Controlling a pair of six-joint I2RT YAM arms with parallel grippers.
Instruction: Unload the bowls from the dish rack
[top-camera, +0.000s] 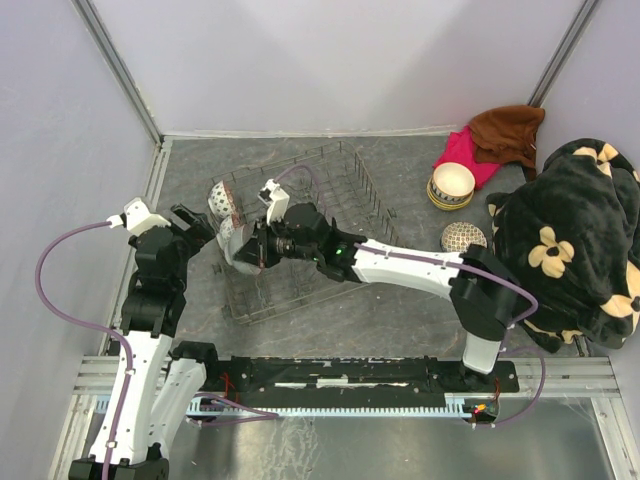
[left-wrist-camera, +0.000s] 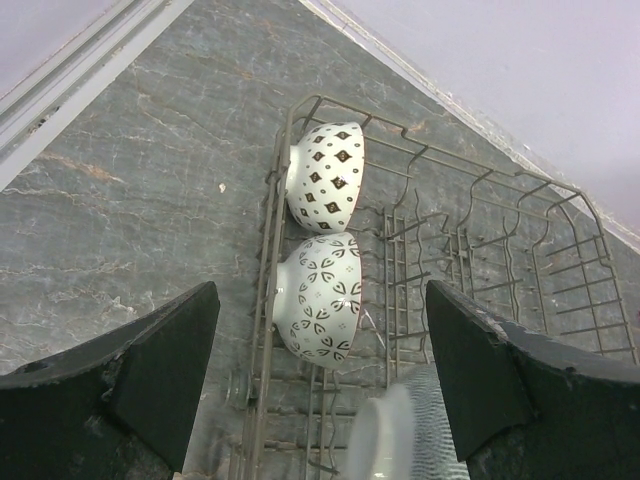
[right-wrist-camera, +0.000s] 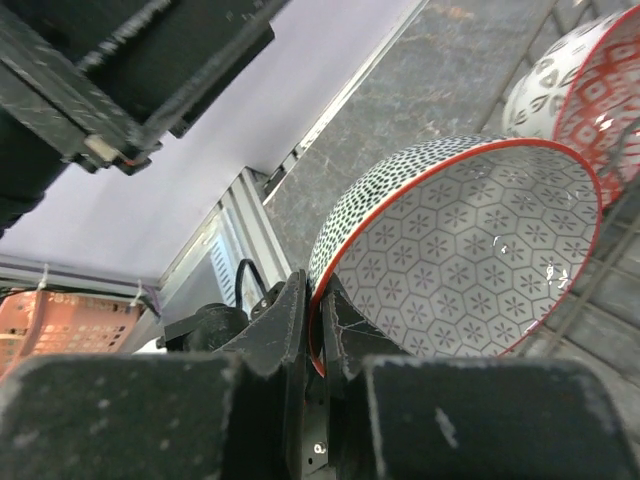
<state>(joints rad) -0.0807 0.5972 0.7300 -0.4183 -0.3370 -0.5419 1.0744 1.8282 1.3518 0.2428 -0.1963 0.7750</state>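
Grips hex-patterned bowl (right-wrist-camera: 470, 250) by its red rim in right pincer (right-wrist-camera: 318, 330), fanned out toward 2 o'clock of the fingertips, at the dish rack (left-wrist-camera: 480, 230). Holds left pincer (left-wrist-camera: 320, 300) spread wide and empty, facing two patterned bowls (left-wrist-camera: 325, 175) on edge in the rack at 12 o'clock. Cuts off a blurred bowl edge at 6 o'clock there.

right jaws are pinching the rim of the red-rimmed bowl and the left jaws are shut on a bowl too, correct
No: the left jaws stand open and hold nothing, as the left wrist view shows. The right jaws do pinch the rim of the red-rimmed bowl.
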